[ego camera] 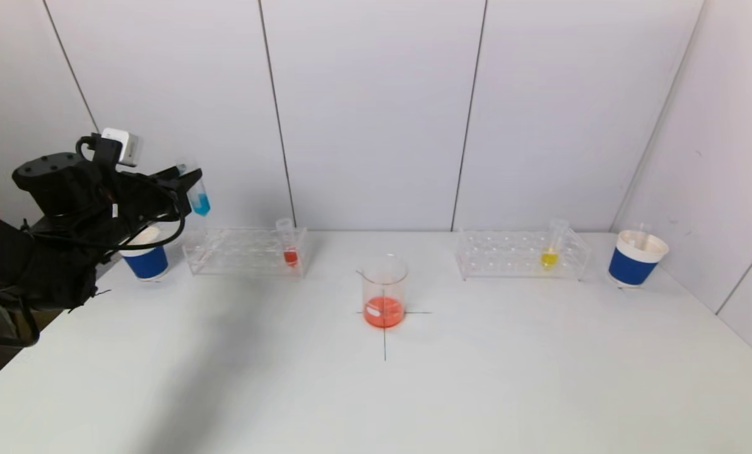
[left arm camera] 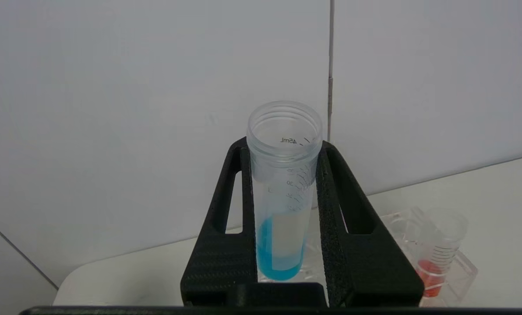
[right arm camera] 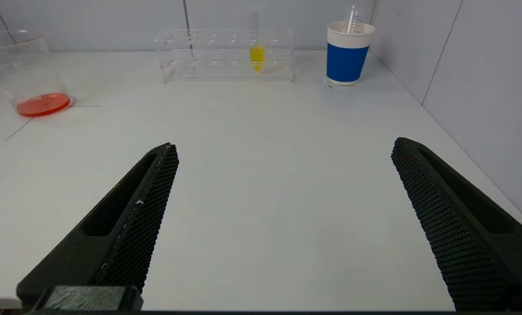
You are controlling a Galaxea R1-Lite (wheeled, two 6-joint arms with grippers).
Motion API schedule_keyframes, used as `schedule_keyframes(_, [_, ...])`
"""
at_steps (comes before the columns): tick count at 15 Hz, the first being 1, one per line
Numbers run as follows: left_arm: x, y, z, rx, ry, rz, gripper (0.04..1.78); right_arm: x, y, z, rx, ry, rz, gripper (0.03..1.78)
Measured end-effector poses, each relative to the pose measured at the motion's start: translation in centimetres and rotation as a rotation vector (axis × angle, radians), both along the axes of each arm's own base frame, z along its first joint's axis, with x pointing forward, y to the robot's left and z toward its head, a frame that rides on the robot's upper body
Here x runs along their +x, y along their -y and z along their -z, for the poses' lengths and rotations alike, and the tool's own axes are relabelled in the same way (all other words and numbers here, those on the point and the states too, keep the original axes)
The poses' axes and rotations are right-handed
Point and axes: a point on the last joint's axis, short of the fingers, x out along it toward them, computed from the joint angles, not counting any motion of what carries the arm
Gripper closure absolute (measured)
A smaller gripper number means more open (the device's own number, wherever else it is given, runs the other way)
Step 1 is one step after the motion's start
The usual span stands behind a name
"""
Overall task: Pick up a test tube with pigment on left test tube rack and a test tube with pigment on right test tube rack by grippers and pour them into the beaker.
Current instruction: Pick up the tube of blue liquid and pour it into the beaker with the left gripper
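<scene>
My left gripper (ego camera: 183, 180) hangs above the left end of the left test tube rack (ego camera: 243, 252), shut on a clear test tube with blue pigment (ego camera: 199, 198). The left wrist view shows that blue tube (left arm camera: 283, 210) upright between my left gripper (left arm camera: 283, 148) fingers. One tube with red pigment (ego camera: 289, 249) stands in the left rack. A tube with yellow pigment (ego camera: 550, 251) stands in the right test tube rack (ego camera: 521, 255). The beaker (ego camera: 384, 291), holding orange-red liquid, sits at the table's centre. My right gripper (right arm camera: 283, 153) is open well above the table, out of the head view.
A blue and white paper cup (ego camera: 146, 255) stands left of the left rack, partly behind my left arm. Another such cup (ego camera: 634, 258) stands right of the right rack, with a tube in it. White walls close the back and right side.
</scene>
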Motion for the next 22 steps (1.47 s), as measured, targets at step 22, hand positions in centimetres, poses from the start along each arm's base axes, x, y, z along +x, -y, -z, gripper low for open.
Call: schedule_keyframes(22, [-4.3, 15.1, -6.2, 0.218, 0.124, 0.341, 1.39, 0.0, 0.0, 0.0, 0.000, 0.000, 0.000, 0.04])
